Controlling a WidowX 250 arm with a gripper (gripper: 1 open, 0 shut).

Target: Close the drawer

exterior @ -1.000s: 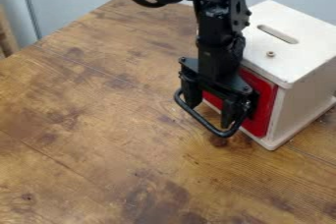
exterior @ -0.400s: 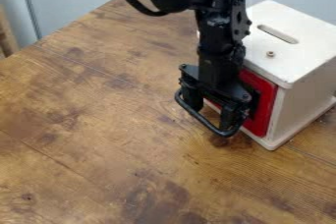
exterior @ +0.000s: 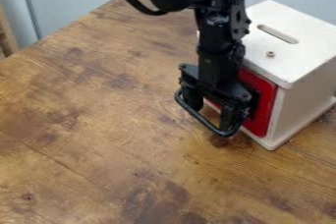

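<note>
drawer (exterior: pixel 261 104) sits nearly flush behind the fingers; gripper (exterior: pixel 214 105) looks spread over the loop handle (exterior: pixel 207 118) — we'd push straight, squarely.

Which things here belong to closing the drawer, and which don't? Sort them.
Part of the job:
- drawer, red front nearly flush with its casing
- wire loop handle
- claw, at the handle

Not part of it:
- cream-white casing, slot on top
- wooden table

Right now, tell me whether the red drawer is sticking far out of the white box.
No. The drawer has its red front nearly flush with the white box, gripper at its handle.
</note>
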